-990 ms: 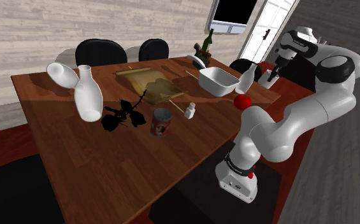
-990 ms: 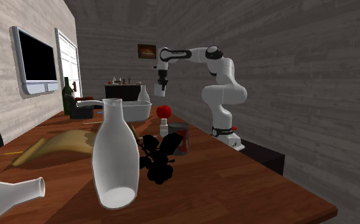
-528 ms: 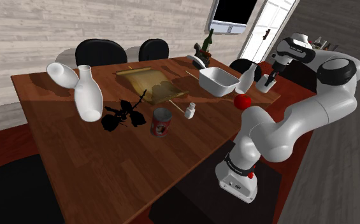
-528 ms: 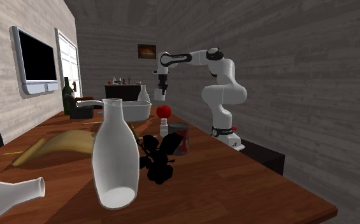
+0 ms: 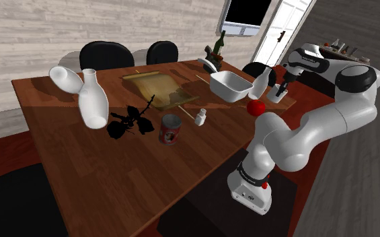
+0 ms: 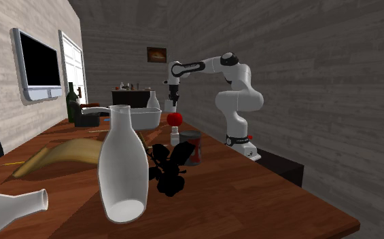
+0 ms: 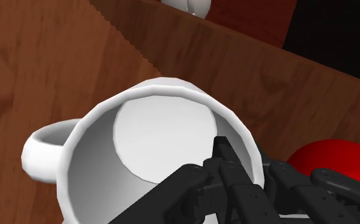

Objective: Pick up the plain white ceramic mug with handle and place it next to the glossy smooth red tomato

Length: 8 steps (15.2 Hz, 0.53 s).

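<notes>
Wrist view: mug gripped by its wall

You see the white mug from above, its mouth towards the camera. Its handle is on the side away from the red tomato. The gripper is closed on the mug's wall, with one finger inside the rim and the other outside, on the tomato side. The wooden table lies beneath. In the shoulder view, find the mug under the gripper, near the tomato and just beside a white bottle. You cannot tell whether the mug's base touches the table.
</notes>
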Tool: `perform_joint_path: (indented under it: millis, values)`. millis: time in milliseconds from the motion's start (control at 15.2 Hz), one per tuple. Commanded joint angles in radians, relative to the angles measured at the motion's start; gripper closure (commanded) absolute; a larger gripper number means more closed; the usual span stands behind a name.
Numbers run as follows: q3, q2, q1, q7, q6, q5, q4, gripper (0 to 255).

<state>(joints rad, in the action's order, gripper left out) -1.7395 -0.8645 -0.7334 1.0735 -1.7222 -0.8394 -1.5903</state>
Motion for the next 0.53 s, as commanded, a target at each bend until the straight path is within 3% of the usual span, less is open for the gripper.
perform_joint_path:
  millis: [0,462]
  values:
    - [-0.008,-0.008,0.004,-0.005,-0.019,-0.010,-0.017,255]
    - [-0.046,-0.040,0.002,-0.025,-0.081,-0.047,-0.064,255]
